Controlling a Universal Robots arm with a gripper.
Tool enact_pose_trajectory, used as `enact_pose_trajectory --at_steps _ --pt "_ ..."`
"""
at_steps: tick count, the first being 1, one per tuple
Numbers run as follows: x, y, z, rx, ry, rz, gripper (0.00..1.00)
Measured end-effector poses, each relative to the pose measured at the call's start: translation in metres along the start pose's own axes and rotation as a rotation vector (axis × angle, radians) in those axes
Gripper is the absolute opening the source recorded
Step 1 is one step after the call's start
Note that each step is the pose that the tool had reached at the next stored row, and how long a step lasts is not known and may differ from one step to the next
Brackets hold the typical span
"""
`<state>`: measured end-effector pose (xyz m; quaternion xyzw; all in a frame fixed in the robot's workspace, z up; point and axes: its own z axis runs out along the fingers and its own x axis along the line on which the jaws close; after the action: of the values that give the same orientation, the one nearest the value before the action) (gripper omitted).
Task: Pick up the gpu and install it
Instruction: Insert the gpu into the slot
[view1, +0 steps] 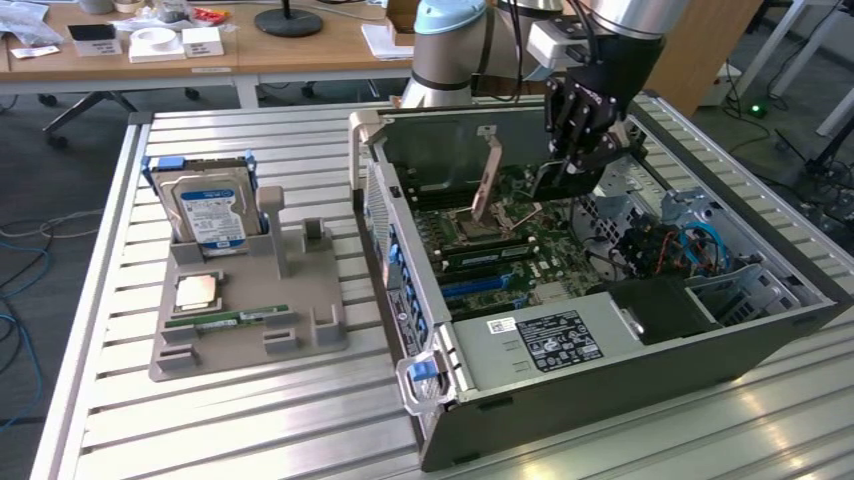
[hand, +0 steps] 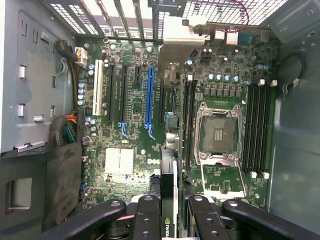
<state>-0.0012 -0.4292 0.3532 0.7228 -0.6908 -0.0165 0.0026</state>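
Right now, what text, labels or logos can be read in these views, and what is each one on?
"DELL", sideways, on the motherboard.
Logo on the gpu: "NVIDIA", lettering cut off.
Sticker inside the computer case: too small to read.
Blue label on the hard drive: too small to read.

Bright, even indoor light from above in the exterior view. Pale glare along the slats of the metal table (view1: 267, 420). Deep shade inside the computer case (view1: 641, 370), darkest near its front end. In the wrist view, blown-out white through the vented rear wall (hand: 220, 12), flat light over the green motherboard (hand: 135, 105), gpu (hand: 169, 180) almost black in shadow.
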Motion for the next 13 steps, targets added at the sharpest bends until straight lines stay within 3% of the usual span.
enact_pose_trajectory --at_steps 13 --pt "0.0001 0.0011 0.0052 -0.0002 0.0004 0.000 0.26"
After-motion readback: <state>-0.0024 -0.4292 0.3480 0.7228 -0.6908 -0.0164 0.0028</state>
